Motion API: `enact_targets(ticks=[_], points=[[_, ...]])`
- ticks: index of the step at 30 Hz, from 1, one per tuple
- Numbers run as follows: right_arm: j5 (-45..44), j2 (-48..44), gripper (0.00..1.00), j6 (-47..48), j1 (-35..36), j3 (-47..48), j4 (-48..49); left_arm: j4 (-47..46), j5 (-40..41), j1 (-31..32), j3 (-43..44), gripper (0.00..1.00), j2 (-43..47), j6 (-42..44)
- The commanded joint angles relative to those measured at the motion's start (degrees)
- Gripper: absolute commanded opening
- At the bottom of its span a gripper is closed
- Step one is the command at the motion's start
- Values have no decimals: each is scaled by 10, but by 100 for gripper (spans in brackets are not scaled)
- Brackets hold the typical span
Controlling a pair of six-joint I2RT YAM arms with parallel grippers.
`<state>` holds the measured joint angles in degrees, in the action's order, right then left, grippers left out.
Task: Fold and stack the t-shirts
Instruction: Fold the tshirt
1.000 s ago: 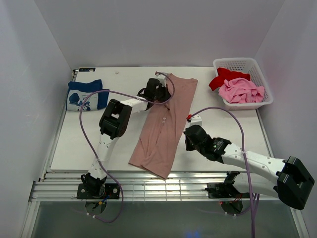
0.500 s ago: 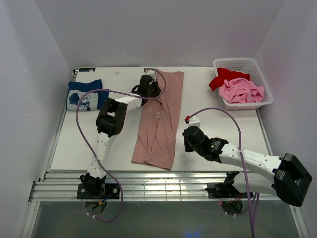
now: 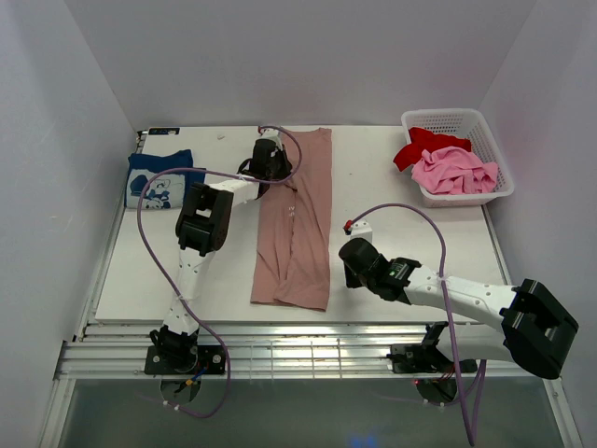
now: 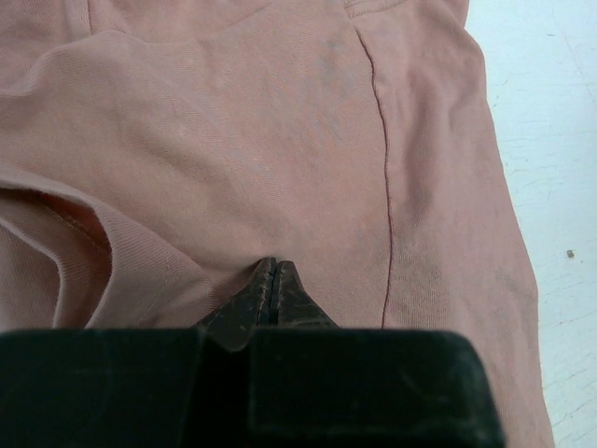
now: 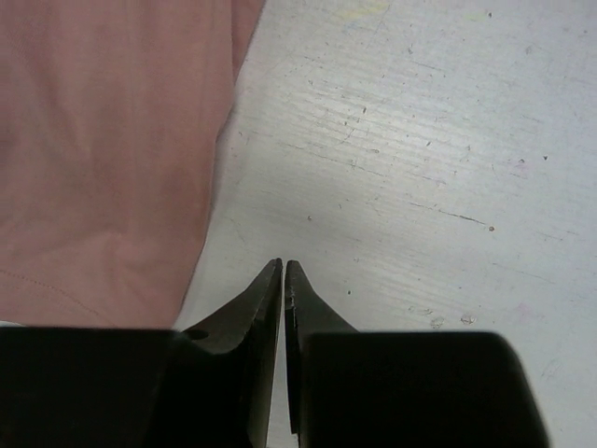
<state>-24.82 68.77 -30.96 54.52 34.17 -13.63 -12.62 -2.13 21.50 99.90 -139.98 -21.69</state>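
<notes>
Left pincer (image 3: pixel 266 161): pressed together, pinching the cloth of the pink-tan t-shirt (image 3: pixel 297 224) near the middle of its width, toward the far end. In the left wrist view the tips (image 4: pixel 273 280) meet with no gap, and a fold of the t-shirt (image 4: pixel 233 140) puckers up into them.

Right pincer (image 3: pixel 354 263): pressed together with only a hairline gap, holding nothing. In the right wrist view the tips (image 5: pixel 283 273) sit over the bare surface (image 5: pixel 420 140), just right of the t-shirt's edge (image 5: pixel 103 140) and not touching it.

The surface (image 3: pixel 410 233) is white and scuffed, boxed in by plain white walls (image 3: pixel 280 56). A white basket (image 3: pixel 485 126) sits at the far right with the red t-shirt (image 3: pixel 420 145) and bright pink t-shirt (image 3: pixel 455 173) bunched inside. The navy t-shirt (image 3: pixel 160 179) lies folded at the far left with its white print up, well apart from the rest.

The pink-tan t-shirt lies flat mid-surface as a narrow strip. Its long axis runs near-to-far, with the far end leaning slightly right. The near end is close to the front edge and the far end close to the back edge. The far end is the neck.
</notes>
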Motion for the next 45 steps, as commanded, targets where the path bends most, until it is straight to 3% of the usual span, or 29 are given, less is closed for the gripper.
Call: enact_targets(ticks=[1,2,3,4,5,8,9,16,21,24,32,33,34,45], points=[[-17,0,11,8,5,34,12,21,-28,2,3,0,26,16],[-14,0,14,10,6,37,13,13,-30,5,10,1,34,21],[-10,0,20,11,6,39,16,5,-30,8,15,9,44,27],[-7,0,22,12,7,37,18,-10,-31,11,27,19,55,37],[5,0,27,12,8,34,23,-13,-34,12,34,41,78,41],[33,6,33,11,10,19,42,-11,-15,18,37,65,143,53],[42,7,35,11,12,14,49,-7,9,21,23,67,167,53],[98,26,44,6,30,-21,117,86,170,51,-246,73,391,-4],[118,36,45,-8,47,-45,168,144,198,93,-459,73,505,-85],[111,43,45,-10,61,-50,177,181,196,118,-534,73,560,-130],[94,48,46,-33,88,-60,182,279,202,188,-654,73,686,-243],[92,50,46,-35,95,-60,180,294,204,193,-661,96,697,-251],[89,52,46,-38,98,-59,175,302,206,196,-674,98,709,-257],[17,87,49,-80,156,-30,120,369,208,249,-714,98,754,-325]])
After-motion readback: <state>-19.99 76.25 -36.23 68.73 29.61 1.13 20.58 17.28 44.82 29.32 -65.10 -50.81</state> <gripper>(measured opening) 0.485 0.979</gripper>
